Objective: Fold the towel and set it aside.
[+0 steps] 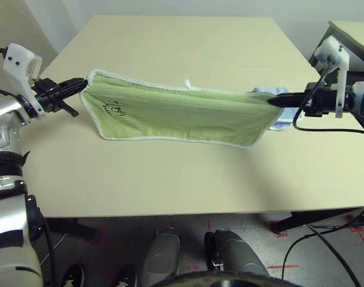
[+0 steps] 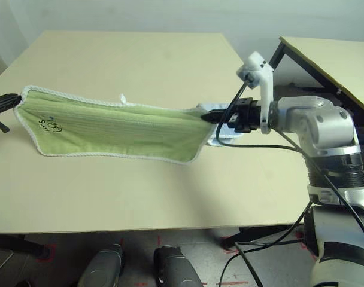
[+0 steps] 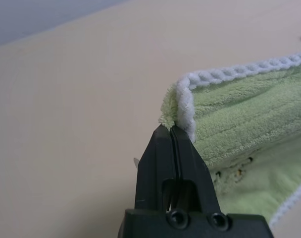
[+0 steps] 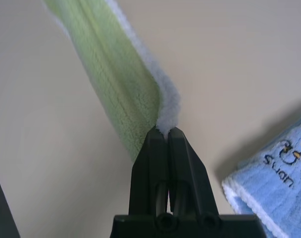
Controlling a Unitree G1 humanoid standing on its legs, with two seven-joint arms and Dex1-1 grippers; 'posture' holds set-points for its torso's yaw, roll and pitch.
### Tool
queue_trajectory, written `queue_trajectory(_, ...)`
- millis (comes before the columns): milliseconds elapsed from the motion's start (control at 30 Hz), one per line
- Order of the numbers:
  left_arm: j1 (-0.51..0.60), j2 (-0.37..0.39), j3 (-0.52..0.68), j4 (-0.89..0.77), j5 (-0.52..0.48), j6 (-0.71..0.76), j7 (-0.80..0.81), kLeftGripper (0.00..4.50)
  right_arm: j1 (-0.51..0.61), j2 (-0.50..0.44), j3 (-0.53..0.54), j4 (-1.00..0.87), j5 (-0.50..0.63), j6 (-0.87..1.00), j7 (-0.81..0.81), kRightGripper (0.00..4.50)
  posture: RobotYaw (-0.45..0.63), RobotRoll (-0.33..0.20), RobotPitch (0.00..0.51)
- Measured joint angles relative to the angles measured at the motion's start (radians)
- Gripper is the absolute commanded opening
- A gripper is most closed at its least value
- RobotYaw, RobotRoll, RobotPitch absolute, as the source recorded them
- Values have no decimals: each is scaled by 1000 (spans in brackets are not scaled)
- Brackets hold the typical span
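1. The left hand (image 1: pixel 80 88), two black fingers pinched tight, grips one top corner of the light yellow-green terry towel with white stitched edging (image 1: pixel 182 113).
2. That towel hangs stretched between both hands above the pale wooden tabletop (image 1: pixel 170 179), its small dark printed drawing (image 1: pixel 113 108) near the left end and its lower edge sagging.
3. The right hand (image 2: pixel 207 116), also clamped shut, grips the opposite top corner.
4. Just beyond it a smaller light blue terry towel (image 4: pixel 269 183) lies on the tabletop.
5. To fold well, I judge both pinches should stay firm, the top edge taut and level, and the cloth be lowered so its halves meet edge to edge, clear of the blue one.
6. Count: one green towel, one blue towel, two hands.
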Motion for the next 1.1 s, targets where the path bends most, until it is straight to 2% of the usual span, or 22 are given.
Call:
queue_trajectory(267,14,17,-25,-20,17,11,-65,32,13,-29,21,-38,-59,-48,41,0,105,0,84)
queue_trajectory(467,153,22,-44,-152,16,36,-115,32,152,-18,39,-189,-59,-20,16,0,104,0,88)
queue_trajectory(633,305,12,-91,-328,41,39,-107,32,255,56,51,-270,-98,-19,-101,0,106,0,90)
queue_trajectory(800,400,-44,-125,-424,69,33,-49,32,337,140,90,-284,-179,-82,-221,0,109,0,89)
queue_trajectory(1100,452,-59,-138,-459,81,33,4,32,420,107,152,-265,-278,-178,-221,0,116,0,93)
